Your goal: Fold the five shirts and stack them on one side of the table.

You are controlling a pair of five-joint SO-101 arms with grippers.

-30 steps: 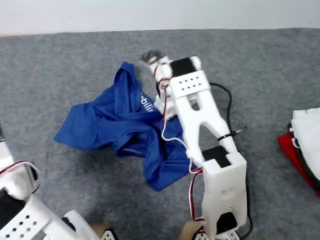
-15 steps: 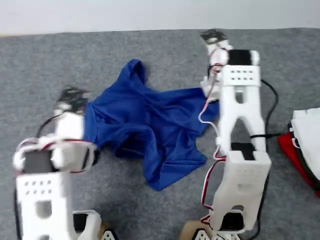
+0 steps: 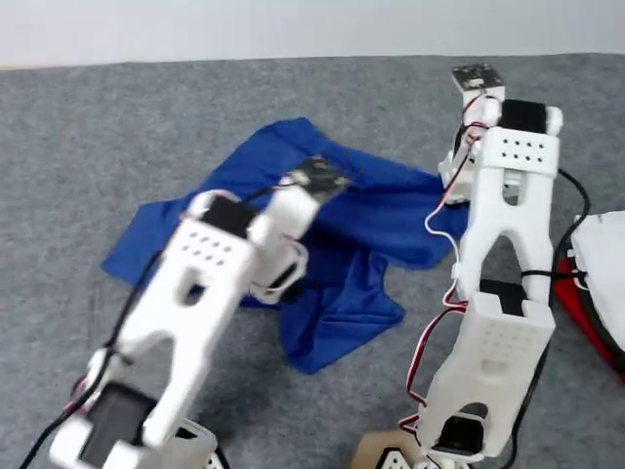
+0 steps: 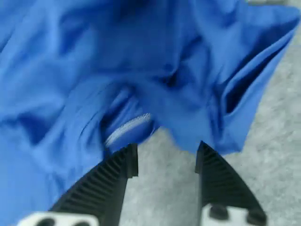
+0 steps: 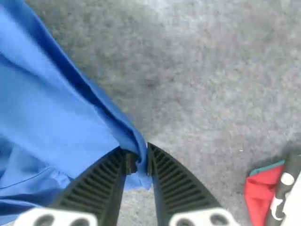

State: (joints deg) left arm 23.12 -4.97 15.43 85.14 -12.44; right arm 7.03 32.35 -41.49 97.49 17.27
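Observation:
A blue shirt (image 3: 381, 210) lies crumpled on the grey felt table (image 3: 117, 127), partly spread toward the right. My right gripper (image 5: 137, 162) is shut on the shirt's right edge (image 5: 134, 141), at the far right of the cloth in the high view (image 3: 451, 186). My left gripper (image 4: 165, 160) stands open just above the shirt's middle folds (image 4: 141, 84), with grey table between its fingers; in the high view the left arm (image 3: 229, 264) reaches over the shirt's centre.
A stack of folded shirts, white (image 3: 604, 254) over dark and red (image 3: 576, 303), sits at the table's right edge, its red corner (image 5: 263, 193) close to my right gripper. Bare felt lies left and behind the blue shirt.
The right gripper has pulled the shirt's edge to the right, spreading the cloth. The left arm has swung in from the left front to over the shirt's middle.

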